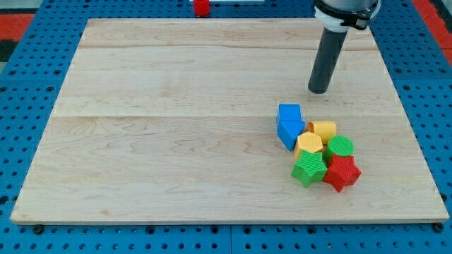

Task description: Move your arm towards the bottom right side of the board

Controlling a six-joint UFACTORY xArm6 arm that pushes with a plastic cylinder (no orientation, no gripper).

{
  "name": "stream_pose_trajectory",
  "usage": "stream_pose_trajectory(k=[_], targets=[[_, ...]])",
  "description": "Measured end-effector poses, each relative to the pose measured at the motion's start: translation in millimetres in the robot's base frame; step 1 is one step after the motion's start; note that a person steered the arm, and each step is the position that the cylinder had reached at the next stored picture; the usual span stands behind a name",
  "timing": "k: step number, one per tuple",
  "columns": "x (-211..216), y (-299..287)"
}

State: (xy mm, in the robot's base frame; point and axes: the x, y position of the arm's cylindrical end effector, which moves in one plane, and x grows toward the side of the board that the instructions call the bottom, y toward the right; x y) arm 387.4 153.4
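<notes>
My tip (319, 90) rests on the wooden board (176, 127) in the right half, a little above the middle of a tight cluster of blocks. The cluster holds two blue blocks, an upper one (289, 112) and a lower one (290, 132), a yellow block (323, 129), a yellow hexagon-like block (308, 144), a green cylinder (340, 147), a green star (308, 169) and a red star (342, 172). The tip touches none of them; the upper blue block is nearest.
A small red object (202, 8) sits beyond the board's top edge. The board lies on a blue pegboard surface (35, 85) with red areas at the top corners. The board's right edge (413, 127) runs close to the cluster.
</notes>
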Motion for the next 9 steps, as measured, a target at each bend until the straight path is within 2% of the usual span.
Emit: stream_pose_trajectory(k=[1, 2, 3, 5, 6, 8, 9], targets=[[0.0, 3.2], [13.7, 47.1], [59.9, 77.1], [147.7, 72.6], [162.4, 68.7], [225.4, 29.5], [189.0, 11.2]])
